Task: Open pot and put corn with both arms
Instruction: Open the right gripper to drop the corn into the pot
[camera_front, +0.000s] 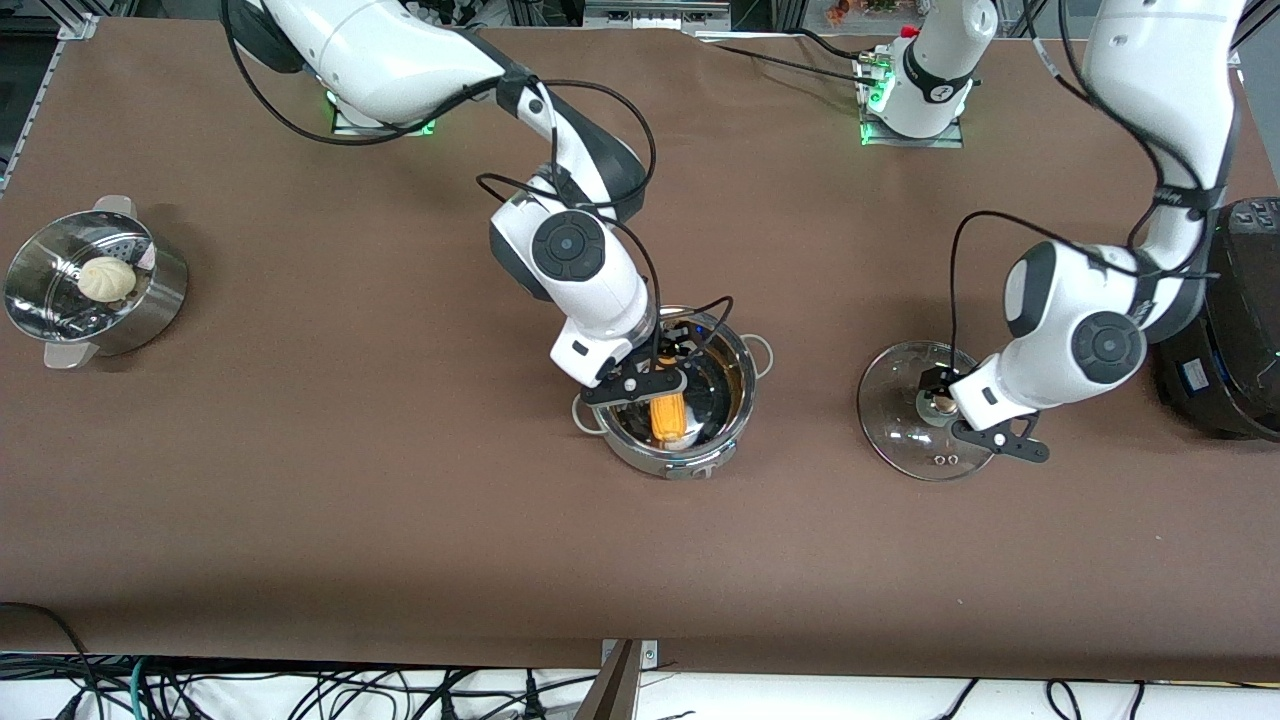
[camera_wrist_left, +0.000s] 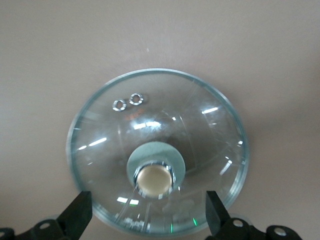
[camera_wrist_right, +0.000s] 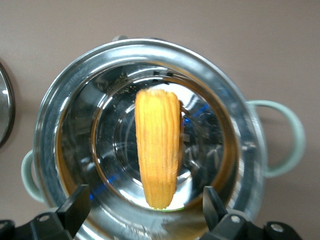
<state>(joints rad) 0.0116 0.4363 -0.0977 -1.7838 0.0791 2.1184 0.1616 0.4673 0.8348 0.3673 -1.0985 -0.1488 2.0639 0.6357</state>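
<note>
The shiny steel pot (camera_front: 640, 452) stands uncovered in the middle of the table. The yellow-orange corn (camera_front: 668, 418) lies inside it on the bottom; it also shows in the right wrist view (camera_wrist_right: 158, 150) inside the pot (camera_wrist_right: 235, 115). My right gripper (camera_front: 662, 374) hovers over the pot's mouth, open and empty (camera_wrist_right: 146, 207), its fingers wide of the corn. The glass lid (camera_front: 900, 440) lies flat on the table beside the pot, toward the left arm's end. My left gripper (camera_front: 970, 412) is open just above the lid's knob (camera_wrist_left: 155, 180), fingers (camera_wrist_left: 77, 212) apart on either side, not touching it.
A perforated steamer basket (camera_front: 150, 310) with a white bun (camera_front: 106, 278) stands at the right arm's end of the table. A big black cooker (camera_front: 1230, 340) stands at the left arm's end, close to the left arm's elbow. The lid's edge (camera_wrist_right: 4, 110) shows in the right wrist view.
</note>
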